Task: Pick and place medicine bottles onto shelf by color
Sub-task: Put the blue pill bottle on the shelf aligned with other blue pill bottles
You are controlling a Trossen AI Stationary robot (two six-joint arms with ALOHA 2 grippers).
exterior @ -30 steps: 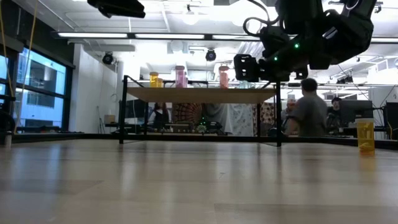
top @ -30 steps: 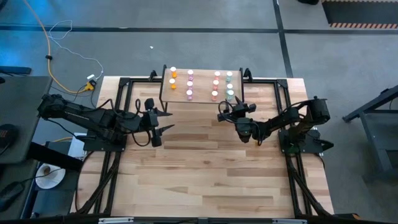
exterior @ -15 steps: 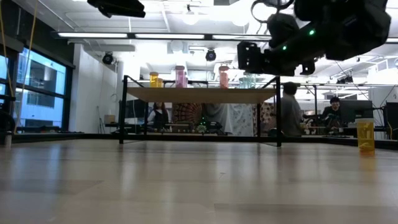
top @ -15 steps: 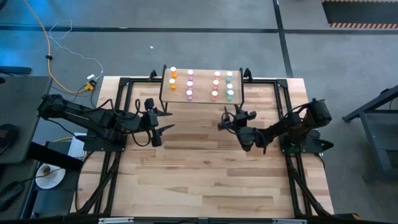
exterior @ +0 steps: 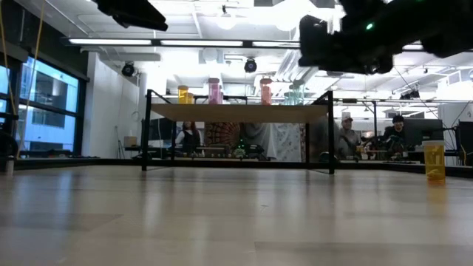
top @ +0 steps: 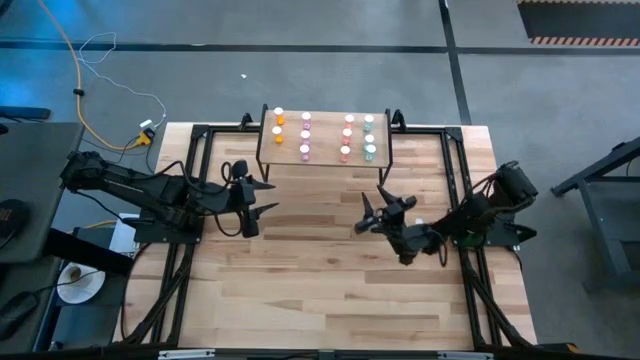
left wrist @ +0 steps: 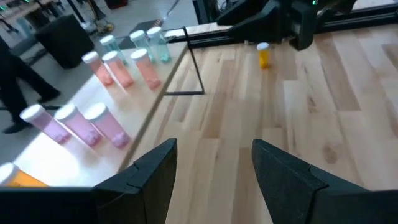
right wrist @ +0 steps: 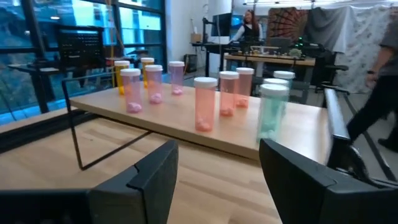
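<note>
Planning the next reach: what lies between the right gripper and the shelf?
Only bare tabletop. The high view shows nothing between the open right gripper and the shelf.

Left end effector (top: 262, 194) agape, right end effector (top: 366, 212) agape — both aloft

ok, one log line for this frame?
left hand: open, empty, waiting | right hand: open, empty, near raised light-wood shelf | lone orange white-capped bottle: on table

The shelf (top: 323, 160) stands at the counter's (top: 330, 290) far edge, bottles (top: 305, 134) in rows on it; one bottle (left wrist: 263, 55) stands apart on the counter.
</note>
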